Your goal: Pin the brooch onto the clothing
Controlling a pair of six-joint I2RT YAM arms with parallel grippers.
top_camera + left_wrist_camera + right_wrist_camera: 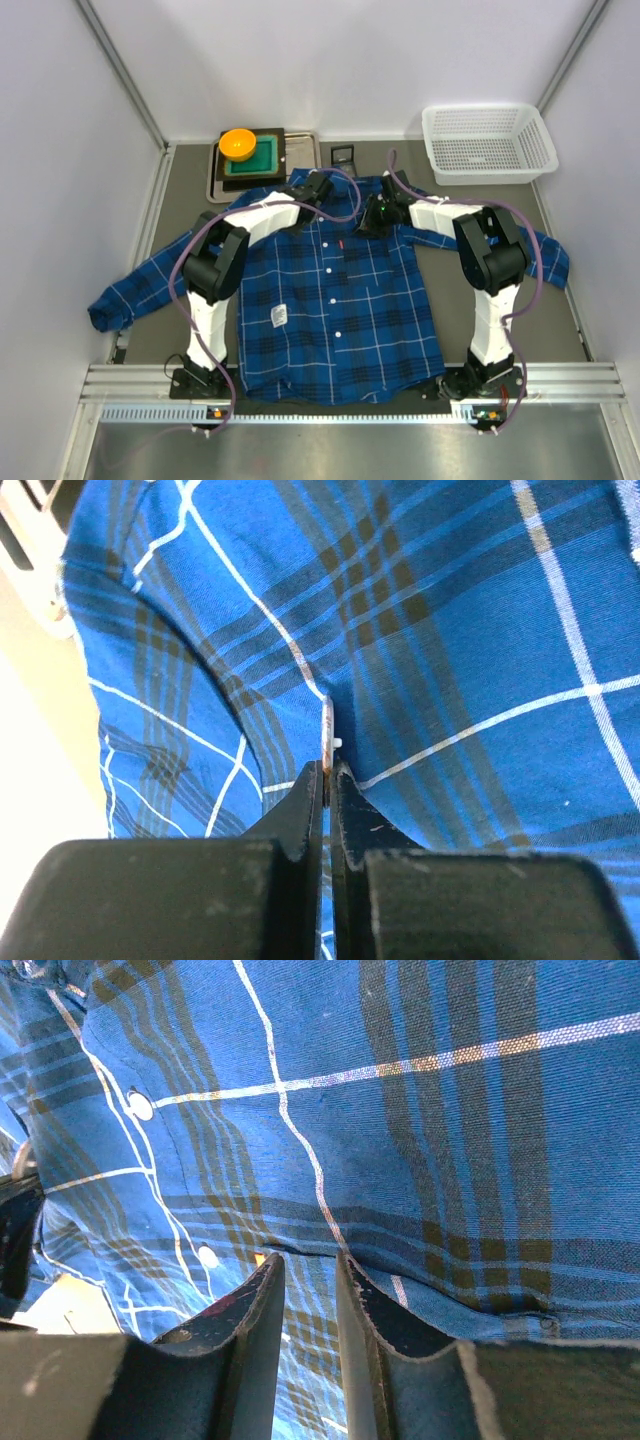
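The blue plaid shirt lies flat, front up, collar to the far side. My left gripper is at the collar, shut on the brooch. The brooch shows edge-on as a thin pale disc standing out past the fingertips, against the shirt cloth. My right gripper is over the chest, right of the button line. Its jaws stand a narrow gap apart with nothing between them, their tips at a seam of the shirt. White buttons show to their left.
An orange round dish and a green block rest on a metal tray at the back left. A white mesh basket stands at the back right. A small dark object lies behind the collar.
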